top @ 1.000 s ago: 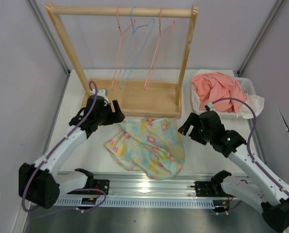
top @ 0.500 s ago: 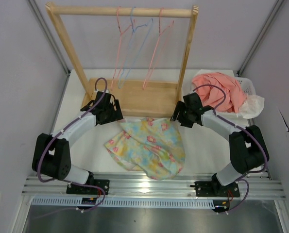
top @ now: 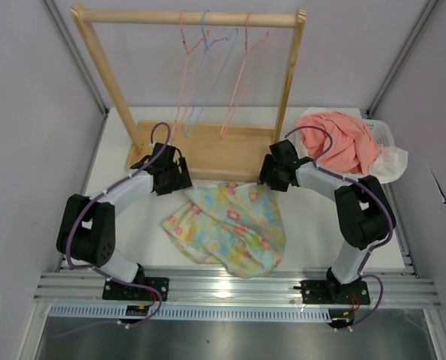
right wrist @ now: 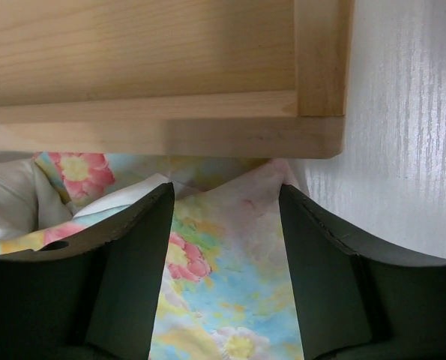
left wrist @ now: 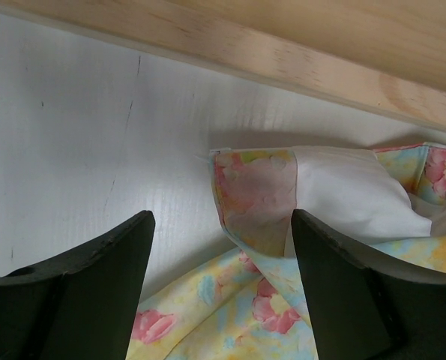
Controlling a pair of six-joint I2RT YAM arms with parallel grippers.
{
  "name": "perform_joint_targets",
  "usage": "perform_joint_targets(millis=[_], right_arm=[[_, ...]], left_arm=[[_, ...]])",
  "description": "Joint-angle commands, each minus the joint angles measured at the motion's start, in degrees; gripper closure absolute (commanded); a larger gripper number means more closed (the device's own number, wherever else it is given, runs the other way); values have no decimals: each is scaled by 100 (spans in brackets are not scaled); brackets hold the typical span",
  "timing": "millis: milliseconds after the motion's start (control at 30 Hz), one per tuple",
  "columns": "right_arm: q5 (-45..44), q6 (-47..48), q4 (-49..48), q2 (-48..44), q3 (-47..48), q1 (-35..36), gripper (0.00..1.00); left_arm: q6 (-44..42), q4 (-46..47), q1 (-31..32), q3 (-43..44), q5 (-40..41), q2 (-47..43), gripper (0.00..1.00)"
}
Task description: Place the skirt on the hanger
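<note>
Both arms have reached in, left gripper (left wrist: pixel 223 225) and right gripper (right wrist: pixel 226 196) spread over upper corners of the skirt (top: pixel 230 225), limp and light, probably best pinched there.

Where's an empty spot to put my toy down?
Bare table lies between the skirt and the right arm, and between the skirt and the left arm. It is crowded by the rack base, where the left gripper and right gripper are open at the skirt's far edge.

Pastel yellow, blue and green skirt (top: pixel 230 225) with pink flowers, pink hanger (top: pixel 241 75), coral garment (top: pixel 335 139)
</note>
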State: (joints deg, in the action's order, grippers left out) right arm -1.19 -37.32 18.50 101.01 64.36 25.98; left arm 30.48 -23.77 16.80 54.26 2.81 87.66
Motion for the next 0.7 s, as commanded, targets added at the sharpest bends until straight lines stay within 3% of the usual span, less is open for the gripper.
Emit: perform_joint_targets(millis=[0, 33, 167, 367, 667], right_arm=[[-180, 85, -110, 59, 86, 4, 39], [-188, 67, -136, 50, 42, 21, 41], [-294, 58, -84, -108, -11, 39, 69], [-434, 85, 179, -581, 24, 65, 97], [-576, 339, 750, -1461, 384, 127, 100]], left_arm=[[169, 258, -36, 182, -44, 94, 20], [204, 294, -36, 129, -61, 102, 20], [248, 408, -36, 94, -123, 138, 21], [301, 496, -19, 76, -237, 173, 27], [537, 707, -19, -47, -571, 260, 32]])
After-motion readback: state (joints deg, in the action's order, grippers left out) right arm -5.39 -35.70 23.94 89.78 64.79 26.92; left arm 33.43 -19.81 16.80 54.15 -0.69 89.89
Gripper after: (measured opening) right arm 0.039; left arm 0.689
